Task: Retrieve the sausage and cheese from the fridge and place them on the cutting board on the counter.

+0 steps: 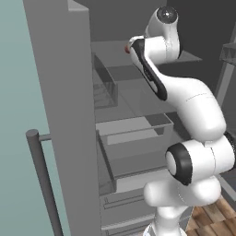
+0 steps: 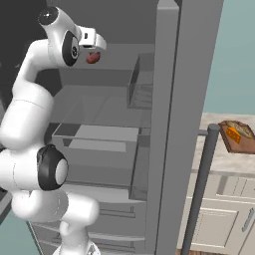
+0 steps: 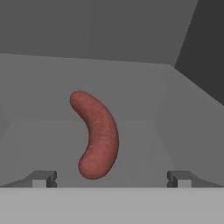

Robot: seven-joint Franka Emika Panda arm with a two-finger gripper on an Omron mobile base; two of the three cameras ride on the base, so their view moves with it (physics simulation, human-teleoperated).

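Observation:
The fridge [image 2: 187, 74] stands open with my arm reaching onto an upper shelf. The reddish-brown curved sausage [image 3: 97, 133] lies on that grey shelf, just ahead of my gripper [image 3: 111, 179] and between the lines of its two fingertips. The jaws stand wide open and hold nothing. From the right base view the sausage [image 2: 92, 58] sits right under my hand, and a sliver of the sausage [image 1: 126, 48] peeks out beside my wrist in the left base view. The orange cheese [image 2: 234, 133] rests on the brown cutting board [image 2: 244, 140] on the pale counter [image 2: 219, 162].
The open fridge doors [image 1: 62, 92] flank my arm on both sides, each with a long dark bar handle [image 2: 199, 189]. Door bins [image 2: 142, 87] and an open grey drawer [image 1: 133, 131] lie below the shelf. Cream cabinet fronts [image 2: 224, 219] sit under the counter.

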